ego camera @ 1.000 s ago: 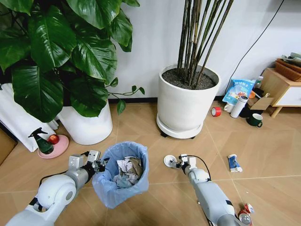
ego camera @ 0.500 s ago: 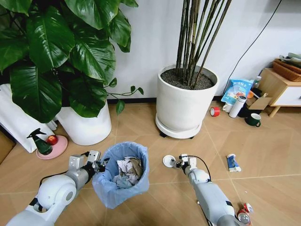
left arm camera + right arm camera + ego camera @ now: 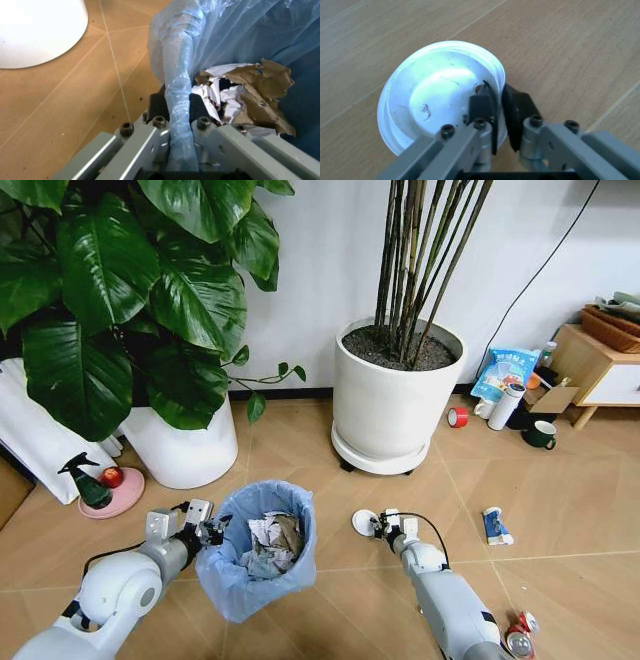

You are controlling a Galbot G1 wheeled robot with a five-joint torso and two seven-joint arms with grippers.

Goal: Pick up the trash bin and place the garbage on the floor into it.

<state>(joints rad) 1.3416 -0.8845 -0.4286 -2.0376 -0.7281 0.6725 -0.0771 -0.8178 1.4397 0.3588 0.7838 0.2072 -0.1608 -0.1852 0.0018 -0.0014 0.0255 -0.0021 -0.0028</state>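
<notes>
The left gripper point(image 3: 210, 530) pinches the rim of the trash bin point(image 3: 257, 552) — its blue bag holds crumpled paper point(image 3: 270, 542). The right gripper point(image 3: 378, 525) is clamped on the edge of a white round lid point(image 3: 363, 522), low over the floor point(image 3: 330, 470) of light wood-look boards. To its right lie a blue packet point(image 3: 495, 526) and, nearer, a small can point(image 3: 520, 635). Beyond the grippers stand two white planters point(image 3: 388, 405) against a white wall — a red tape roll point(image 3: 458, 417) and dark mug point(image 3: 543, 435) off right.
</notes>
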